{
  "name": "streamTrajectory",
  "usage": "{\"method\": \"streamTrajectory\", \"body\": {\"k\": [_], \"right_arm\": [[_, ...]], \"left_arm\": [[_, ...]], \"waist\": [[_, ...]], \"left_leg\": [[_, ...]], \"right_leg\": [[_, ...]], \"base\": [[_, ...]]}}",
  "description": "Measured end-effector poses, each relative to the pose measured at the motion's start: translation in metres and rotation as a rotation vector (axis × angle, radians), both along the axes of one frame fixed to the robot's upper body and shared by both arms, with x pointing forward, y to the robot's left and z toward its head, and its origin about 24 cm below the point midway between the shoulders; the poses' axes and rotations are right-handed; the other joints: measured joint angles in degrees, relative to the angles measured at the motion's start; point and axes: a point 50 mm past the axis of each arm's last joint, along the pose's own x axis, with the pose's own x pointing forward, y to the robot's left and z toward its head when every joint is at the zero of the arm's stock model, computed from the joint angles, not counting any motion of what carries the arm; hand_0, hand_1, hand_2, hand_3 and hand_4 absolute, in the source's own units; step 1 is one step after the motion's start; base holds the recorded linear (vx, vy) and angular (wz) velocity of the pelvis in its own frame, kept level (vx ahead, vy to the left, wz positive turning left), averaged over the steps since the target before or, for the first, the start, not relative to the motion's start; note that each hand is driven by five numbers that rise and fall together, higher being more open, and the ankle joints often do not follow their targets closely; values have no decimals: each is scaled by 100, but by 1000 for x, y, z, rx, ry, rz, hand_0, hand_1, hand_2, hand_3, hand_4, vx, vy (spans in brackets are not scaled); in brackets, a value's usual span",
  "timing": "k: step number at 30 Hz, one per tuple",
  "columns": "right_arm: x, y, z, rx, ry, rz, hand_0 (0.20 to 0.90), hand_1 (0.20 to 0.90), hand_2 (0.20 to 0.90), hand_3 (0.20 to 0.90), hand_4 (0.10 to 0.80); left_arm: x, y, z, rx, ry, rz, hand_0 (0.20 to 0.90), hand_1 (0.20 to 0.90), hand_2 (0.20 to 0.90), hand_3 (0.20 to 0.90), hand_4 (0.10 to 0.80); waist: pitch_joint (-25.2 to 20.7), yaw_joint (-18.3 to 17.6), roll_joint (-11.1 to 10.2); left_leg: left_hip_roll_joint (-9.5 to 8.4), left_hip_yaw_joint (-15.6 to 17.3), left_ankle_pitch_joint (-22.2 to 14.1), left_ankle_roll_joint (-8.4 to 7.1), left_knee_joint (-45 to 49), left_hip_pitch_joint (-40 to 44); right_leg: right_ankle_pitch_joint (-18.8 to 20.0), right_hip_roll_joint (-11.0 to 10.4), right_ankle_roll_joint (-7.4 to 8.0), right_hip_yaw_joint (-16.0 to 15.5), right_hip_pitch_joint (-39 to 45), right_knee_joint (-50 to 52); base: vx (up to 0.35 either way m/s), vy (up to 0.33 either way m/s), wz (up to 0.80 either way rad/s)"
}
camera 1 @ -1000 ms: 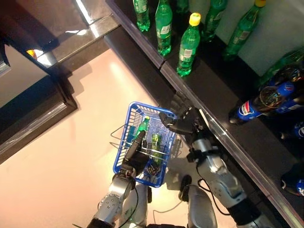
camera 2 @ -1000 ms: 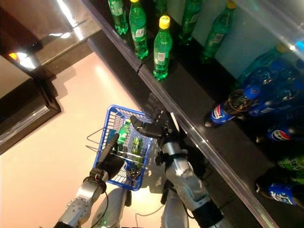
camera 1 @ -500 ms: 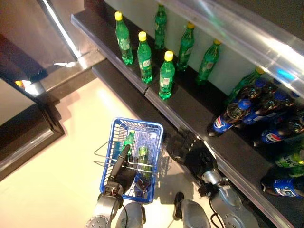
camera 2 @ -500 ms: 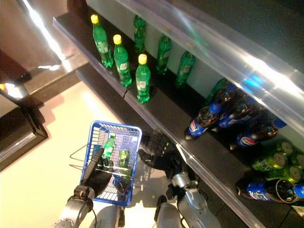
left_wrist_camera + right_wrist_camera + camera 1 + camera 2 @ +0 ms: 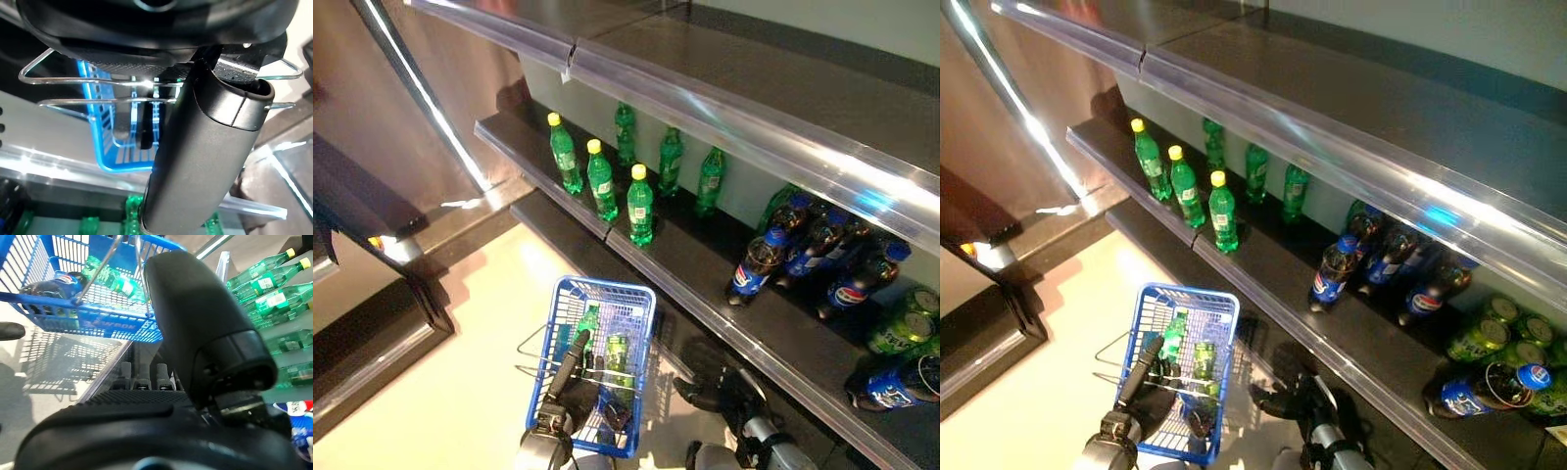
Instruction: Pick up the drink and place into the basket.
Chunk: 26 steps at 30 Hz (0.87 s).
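Observation:
A blue wire basket (image 5: 551,345) hangs in front of the shelves and holds a green bottle (image 5: 588,322), a green can (image 5: 618,351) and a dark cola bottle (image 5: 49,281). My left hand (image 5: 570,380) is under its wire handles (image 5: 98,81), fingers curled round them, thumb (image 5: 205,152) straight. To the right of the basket, by the lower shelf's edge, my right hand (image 5: 717,394) is open and holds nothing; its fingers (image 5: 142,377) are straight. Green drink bottles (image 5: 640,206) stand on the shelf above. Blue-capped cola bottles (image 5: 754,269) stand further right.
The shelf's front edge (image 5: 724,304) runs diagonally just right of the basket. A higher shelf (image 5: 724,108) overhangs the bottles. More cola bottles and green cans (image 5: 901,323) crowd the far right. Pale floor (image 5: 460,372) lies left of the basket, with a dark counter (image 5: 372,323) beyond.
The camera has tilted up, bringing the upper shelf into view. My right hand has drawn back from the basket's right rim to beside the shelf edge. My left hand still holds the basket.

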Motion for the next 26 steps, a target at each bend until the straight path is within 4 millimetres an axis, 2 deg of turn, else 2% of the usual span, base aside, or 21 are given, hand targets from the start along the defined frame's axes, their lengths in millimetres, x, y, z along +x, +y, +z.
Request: {"method": "streamTrajectory", "body": {"k": [7, 26], "right_arm": [[-23, -10, -26, -17, 147, -31, 900, 900, 900, 900, 800], [-24, -3, -28, -1, 157, -9, 900, 900, 900, 900, 800]], "left_arm": [[-11, -4, -17, -6, 85, 5, 300, 300, 300, 200, 100], [-15, -6, -21, 6, 102, 16, 300, 300, 300, 200, 100]], "waist": [[-270, 2, 64], [-436, 3, 14]], "left_leg": [[42, 2, -3, -4, -29, -23], [92, 110, 2, -9, -5, -19]], "right_leg": [[0, 18, -21, 1, -25, 5], [0, 58, -49, 59, -66, 3]], "base": [[-24, 0, -1], [2, 1, -2]]}}
